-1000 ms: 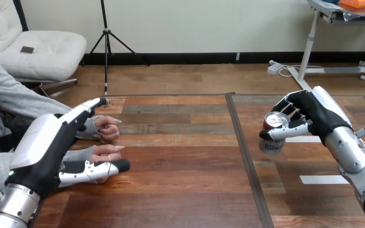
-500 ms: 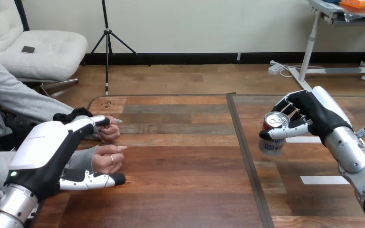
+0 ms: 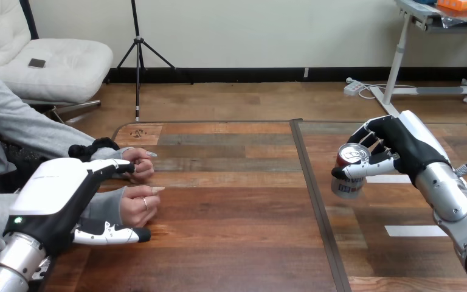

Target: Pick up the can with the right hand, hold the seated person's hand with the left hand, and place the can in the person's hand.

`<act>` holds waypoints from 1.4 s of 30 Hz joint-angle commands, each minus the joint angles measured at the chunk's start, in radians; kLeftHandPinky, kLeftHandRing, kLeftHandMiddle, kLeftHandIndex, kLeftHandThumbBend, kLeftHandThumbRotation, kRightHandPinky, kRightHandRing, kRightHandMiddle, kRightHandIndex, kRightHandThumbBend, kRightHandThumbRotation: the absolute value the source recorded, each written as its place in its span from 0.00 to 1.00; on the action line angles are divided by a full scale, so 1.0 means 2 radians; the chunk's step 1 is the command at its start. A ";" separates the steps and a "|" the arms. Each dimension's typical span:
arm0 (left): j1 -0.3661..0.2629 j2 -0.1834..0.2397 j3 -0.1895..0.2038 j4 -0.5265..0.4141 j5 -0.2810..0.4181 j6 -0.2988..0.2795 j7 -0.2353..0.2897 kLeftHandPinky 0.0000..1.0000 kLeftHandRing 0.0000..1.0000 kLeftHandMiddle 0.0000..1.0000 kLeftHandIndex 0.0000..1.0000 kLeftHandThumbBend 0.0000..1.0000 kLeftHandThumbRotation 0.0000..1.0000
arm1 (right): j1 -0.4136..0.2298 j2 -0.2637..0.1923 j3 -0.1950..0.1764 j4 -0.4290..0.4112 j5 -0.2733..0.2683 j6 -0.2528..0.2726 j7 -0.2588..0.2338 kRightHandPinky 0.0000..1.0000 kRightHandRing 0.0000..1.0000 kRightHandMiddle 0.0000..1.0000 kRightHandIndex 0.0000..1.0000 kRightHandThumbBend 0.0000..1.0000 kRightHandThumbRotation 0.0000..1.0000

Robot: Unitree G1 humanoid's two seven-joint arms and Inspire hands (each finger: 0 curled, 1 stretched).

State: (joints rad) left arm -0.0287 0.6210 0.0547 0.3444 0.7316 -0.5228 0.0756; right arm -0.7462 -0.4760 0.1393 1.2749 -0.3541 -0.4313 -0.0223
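A red and silver can is at the table's right, my right hand shut on it, thumb across its front and fingers behind it. It looks slightly raised off the wood. At the left the person's two hands rest on the table as loose fists, the nearer one with a ring, the farther one behind it. My left hand lies over the nearer hand's wrist. Its thumb stretches along the near side and its fingers reach along the far side, not closed round the wrist.
A dark seam splits the wooden table into left and right halves. White tape strips lie on the right half under my right forearm. Bare wood separates the person's hands from the can.
My left hand has drawn back towards me and dropped lower, from above both of the person's hands to over the nearer wrist. The right hand and can have stayed put.
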 commanded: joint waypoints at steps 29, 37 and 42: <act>-0.074 0.046 -0.069 0.058 0.055 0.066 0.056 0.72 0.78 0.81 0.79 1.00 0.44 | -0.018 -0.002 -0.009 -0.023 0.012 -0.005 0.000 0.35 0.38 0.43 0.45 0.78 0.00; -0.084 0.051 -0.083 0.075 0.062 0.078 0.064 0.73 0.79 0.82 0.79 1.00 0.44 | -0.019 -0.002 -0.007 -0.023 0.009 0.000 0.000 0.35 0.38 0.43 0.45 0.78 0.00; -0.090 0.053 -0.091 0.090 0.064 0.077 0.078 0.73 0.78 0.82 0.79 1.00 0.44 | -0.018 -0.002 -0.007 -0.023 0.009 -0.003 -0.001 0.35 0.38 0.43 0.45 0.78 0.00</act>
State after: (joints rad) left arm -0.1265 0.6949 -0.1116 0.5044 0.8576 -0.3714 0.1869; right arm -0.7461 -0.4754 0.1393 1.2749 -0.3529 -0.4279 -0.0150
